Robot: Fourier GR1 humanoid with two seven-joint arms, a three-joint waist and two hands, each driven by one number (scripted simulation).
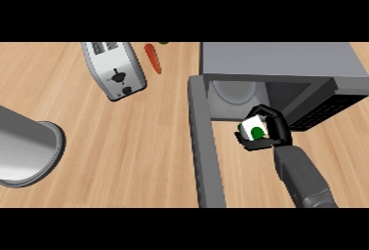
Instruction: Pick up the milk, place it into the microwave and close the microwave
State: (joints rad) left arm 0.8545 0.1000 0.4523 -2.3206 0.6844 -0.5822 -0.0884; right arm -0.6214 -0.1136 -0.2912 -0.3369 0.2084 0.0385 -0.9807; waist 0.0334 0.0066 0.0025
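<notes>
A white milk carton [256, 129] with a green mark is held just in front of the microwave's opening. My right hand [268, 132] is curled round it, fingers over its top and thumb below. The grey microwave [281, 61] stands at the upper right with its cavity open and a round glass plate [234, 92] inside. Its door [203, 146] swings out toward me, left of the carton. My left hand does not show.
A silver toaster [114, 69] stands at the upper left, with a red-orange carrot [152, 58] beside it. A large grey pot [25, 154] lies at the left edge. Bare wooden counter [130, 146] lies between the pot and the door.
</notes>
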